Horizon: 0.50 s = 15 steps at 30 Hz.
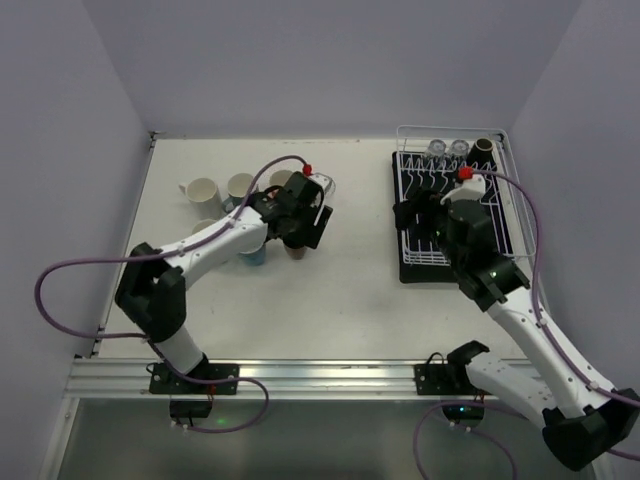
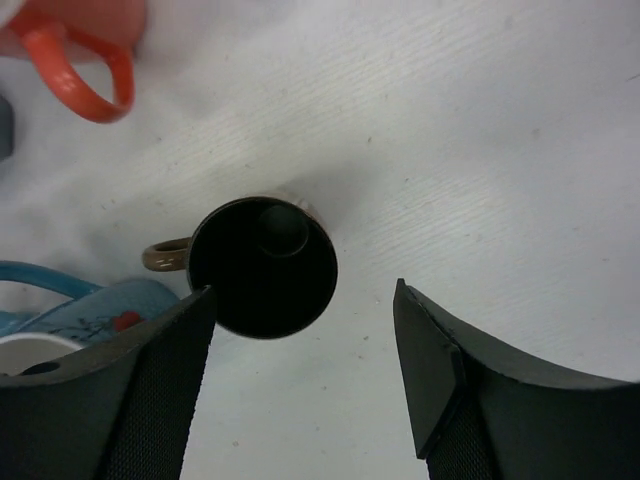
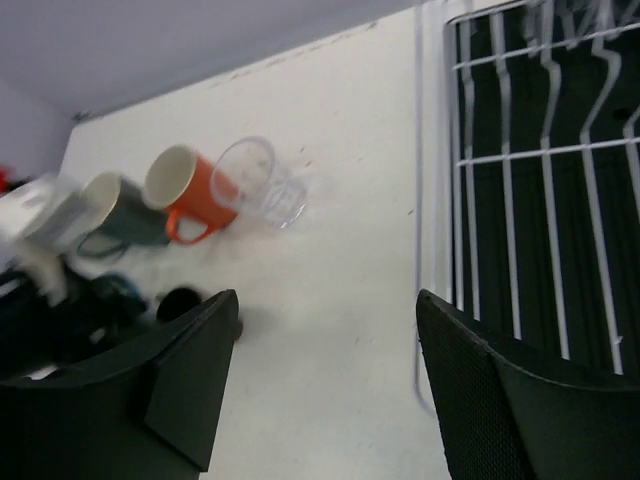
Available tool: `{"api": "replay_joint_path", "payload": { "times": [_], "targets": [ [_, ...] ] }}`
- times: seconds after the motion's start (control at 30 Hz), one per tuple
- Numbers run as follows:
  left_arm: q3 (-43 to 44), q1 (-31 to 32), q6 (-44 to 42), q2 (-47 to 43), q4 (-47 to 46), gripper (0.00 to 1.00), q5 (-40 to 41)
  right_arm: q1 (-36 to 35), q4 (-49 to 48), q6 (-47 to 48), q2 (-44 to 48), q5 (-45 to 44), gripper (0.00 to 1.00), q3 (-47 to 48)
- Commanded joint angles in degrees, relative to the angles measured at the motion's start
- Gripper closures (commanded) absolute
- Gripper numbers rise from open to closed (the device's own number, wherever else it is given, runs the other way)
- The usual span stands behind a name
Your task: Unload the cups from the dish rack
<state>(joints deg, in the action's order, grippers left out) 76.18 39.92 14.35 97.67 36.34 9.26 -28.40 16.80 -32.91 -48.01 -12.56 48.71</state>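
Note:
A dark brown cup (image 2: pixel 262 267) stands upright on the table, also seen in the top view (image 1: pixel 294 250). My left gripper (image 2: pixel 302 290) hangs open just above it, its left finger by the rim, holding nothing. An orange mug (image 3: pixel 185 190), a clear glass (image 3: pixel 260 185), a grey mug (image 3: pixel 125 210) and a blue cup (image 2: pixel 100 305) stand nearby on the table. The white wire dish rack (image 1: pixel 505 215) holds two clear glasses (image 1: pixel 437 148) and a dark brown cup (image 1: pixel 483 147) at its far end. My right gripper (image 1: pixel 412 215) is open and empty over the rack's left rim.
A cream mug (image 1: pixel 203 190) stands at the far left of the cup group. The rack's black drip tray (image 1: pixel 425 272) lies under the wire. Purple cables run along both arms. Grey walls close the table on three sides.

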Motion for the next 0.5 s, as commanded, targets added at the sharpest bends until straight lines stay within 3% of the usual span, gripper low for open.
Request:
{"api": "replay_joint_path", "payload": {
  "times": [0.0,0.2,0.47],
  "targets": [
    [5.21,0.24,-1.34,-12.29,-0.73,0.25,-2.65,6.83,1.4,5.92,-7.68,-8.45,0.27,7.0],
    [-6.2,0.6,-0.55,-30.39,-11.44,0.14,-8.98,18.63,-0.53,9.08,-23.25,-5.64,0.38,18.42],
    [-26.41,0.68,-1.25,-46.94,-18.93,0.1,-14.0,22.25,2.27,14.44,-50.38,-5.99,0.44,42.04]
  ]
}}
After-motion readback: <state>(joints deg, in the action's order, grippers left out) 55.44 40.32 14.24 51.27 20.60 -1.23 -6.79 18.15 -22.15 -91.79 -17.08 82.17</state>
